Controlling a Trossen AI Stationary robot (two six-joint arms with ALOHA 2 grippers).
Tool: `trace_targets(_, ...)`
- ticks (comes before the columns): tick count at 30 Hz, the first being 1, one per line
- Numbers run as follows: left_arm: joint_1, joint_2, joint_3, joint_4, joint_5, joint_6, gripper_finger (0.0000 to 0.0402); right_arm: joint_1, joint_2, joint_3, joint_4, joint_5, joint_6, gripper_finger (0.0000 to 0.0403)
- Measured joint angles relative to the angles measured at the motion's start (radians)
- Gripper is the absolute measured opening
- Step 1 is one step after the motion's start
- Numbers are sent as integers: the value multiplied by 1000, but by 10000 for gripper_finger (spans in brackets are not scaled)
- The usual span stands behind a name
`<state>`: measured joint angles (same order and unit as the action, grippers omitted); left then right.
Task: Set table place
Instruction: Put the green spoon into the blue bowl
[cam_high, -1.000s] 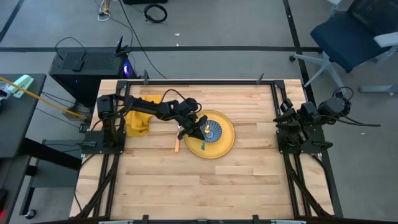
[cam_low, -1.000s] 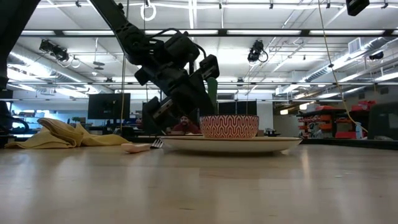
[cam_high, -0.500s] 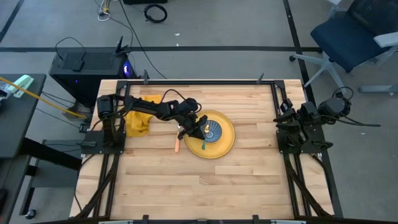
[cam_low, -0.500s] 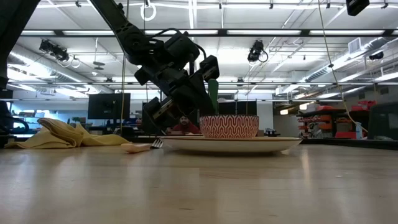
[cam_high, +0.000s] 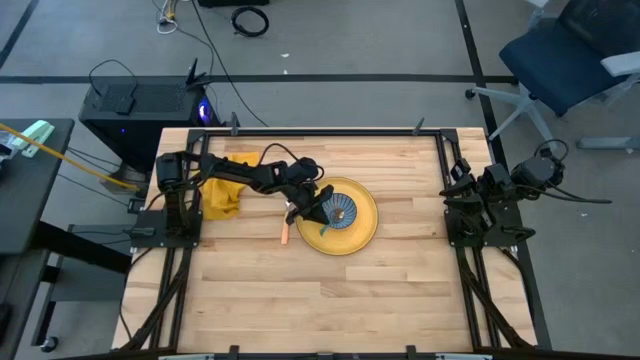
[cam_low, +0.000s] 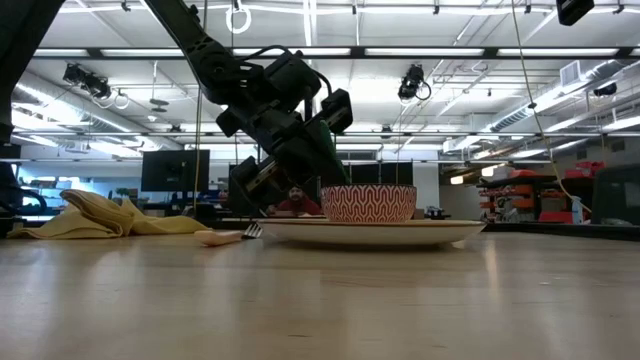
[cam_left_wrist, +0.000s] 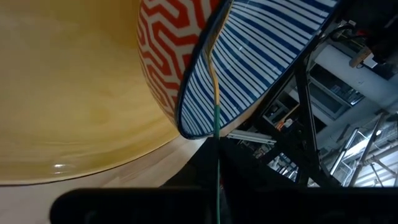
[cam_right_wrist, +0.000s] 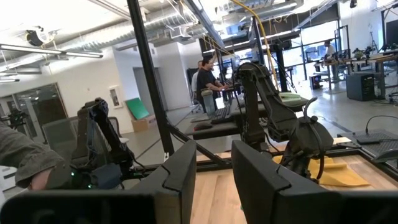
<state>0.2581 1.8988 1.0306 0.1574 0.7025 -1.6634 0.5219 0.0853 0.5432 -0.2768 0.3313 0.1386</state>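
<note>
A yellow plate (cam_high: 362, 236) lies on the wooden table (cam_high: 300, 300) and carries a bowl (cam_high: 343, 211), red zigzag outside and blue stripes inside (cam_left_wrist: 261, 56). My left gripper (cam_high: 318, 208) hovers at the bowl's left rim, shut on a thin green-handled utensil (cam_left_wrist: 216, 134). The utensil's yellowish far end reaches over the bowl's rim. A fork with a pale orange handle (cam_high: 285, 234) lies flat on the table left of the plate. My right gripper (cam_right_wrist: 211, 168) is open and empty at the table's right edge (cam_high: 465, 190). My left gripper holds the utensil by its green handle (cam_left_wrist: 217, 186), which comes out from between the two fingers. The fingers slant down from the table's left toward the bowl. The utensil is lifted clear of the table. My own gripper hides the place of contact.
A crumpled yellow cloth (cam_high: 225, 190) lies on the table under the left arm, near its base; it also shows in the low view (cam_low: 100, 215). Bare wood lies along the near half of the table.
My left gripper has turned a little at the bowl's rim. In the low view the utensil's green handle stood up above the bowl before. It has since tipped down toward the gripper and barely shows.
</note>
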Motion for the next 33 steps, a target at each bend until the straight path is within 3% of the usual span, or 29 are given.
trace_targets(20,14,0,0,0,0,26,68,0,0,0,0,0,0,110)
trace_targets(33,41,0,0,-3,0,41,75,0,0,0,0,0,0,110)
